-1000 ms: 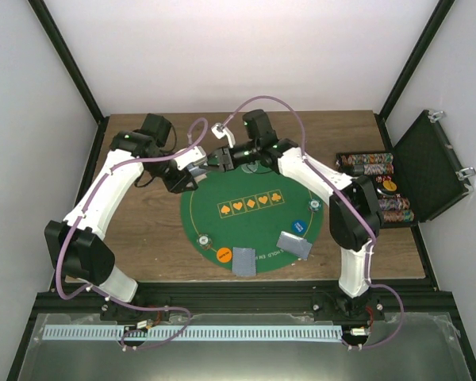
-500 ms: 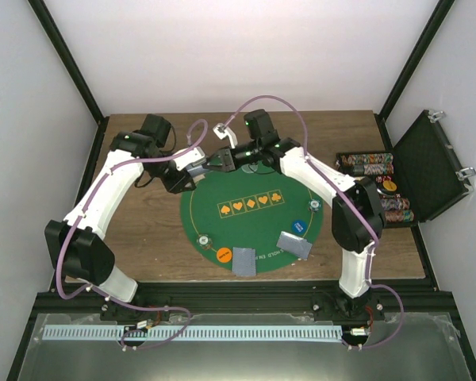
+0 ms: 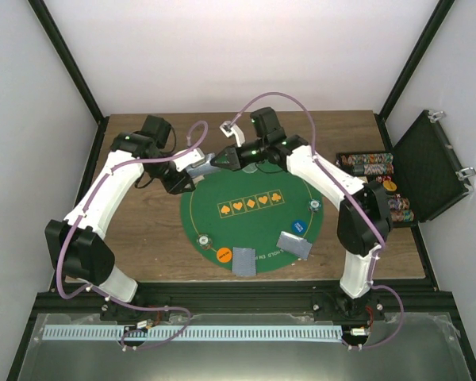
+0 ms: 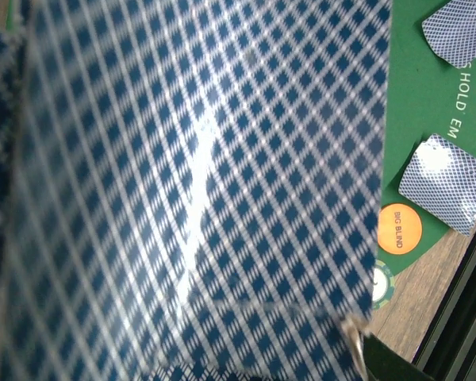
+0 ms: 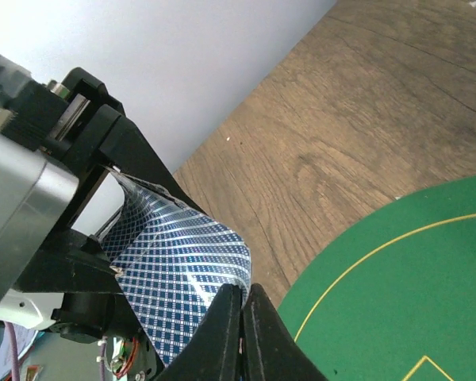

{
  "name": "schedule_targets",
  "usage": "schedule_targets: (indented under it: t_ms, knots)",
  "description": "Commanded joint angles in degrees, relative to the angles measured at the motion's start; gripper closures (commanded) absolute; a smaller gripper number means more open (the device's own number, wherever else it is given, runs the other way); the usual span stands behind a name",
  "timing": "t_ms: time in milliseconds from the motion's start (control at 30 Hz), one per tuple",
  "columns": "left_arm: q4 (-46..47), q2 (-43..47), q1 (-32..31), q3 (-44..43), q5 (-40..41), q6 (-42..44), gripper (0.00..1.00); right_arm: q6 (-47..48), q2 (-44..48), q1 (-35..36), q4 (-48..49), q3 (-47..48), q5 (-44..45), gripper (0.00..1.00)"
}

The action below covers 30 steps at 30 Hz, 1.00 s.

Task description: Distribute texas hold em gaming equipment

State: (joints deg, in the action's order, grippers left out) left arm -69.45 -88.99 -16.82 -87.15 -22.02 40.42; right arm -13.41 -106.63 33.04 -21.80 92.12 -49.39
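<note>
My left gripper hangs over the mat's far-left rim, shut on a small deck of blue-checked-back cards. In the left wrist view the top card fills the frame and hides the jaws. My right gripper meets it from the right. In the right wrist view its fingers are shut on the edge of the bent top card. Two face-down card piles lie on the mat's near side. An orange disc, a blue disc and two white-edged chips also lie there.
The round green mat with orange suit marks covers the table's middle. An open black case with rows of chips stands at the right edge. Bare wood lies behind the mat and to its left.
The right arm's wrist has shifted a little to the right while its fingertips stay at the left gripper's cards. The left arm has hardly moved.
</note>
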Motion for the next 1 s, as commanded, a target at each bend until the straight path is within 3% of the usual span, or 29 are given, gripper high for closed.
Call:
schedule_targets:
  t_ms: [0,233,367,667,800,967]
  knots:
    - [1.15,0.7,0.46,0.53,-1.09,-0.51,0.6,2.21,3.15,-1.25,-3.2,1.75,2.16,0.99]
    - [1.72,0.57,1.39,0.54,-0.71,-1.67,0.6,4.64,5.9,-1.74,-5.42,2.82,2.81,0.99]
    - [2.27,0.57,2.64,0.58,0.14,-2.83,0.6,8.37,7.58,-2.63,-10.46,5.11,7.98,0.99]
    - [3.96,1.31,5.92,1.79,2.52,-4.68,0.6,22.18,14.13,-2.53,-11.38,1.16,33.13,0.99]
    - [4.4,2.11,7.75,1.88,2.97,-5.15,0.59,34.0,12.27,1.61,-4.7,-4.47,47.77,0.99]
    - [4.5,2.79,8.38,2.23,3.1,-5.01,0.59,51.03,3.63,9.13,6.0,-8.4,63.73,0.99]
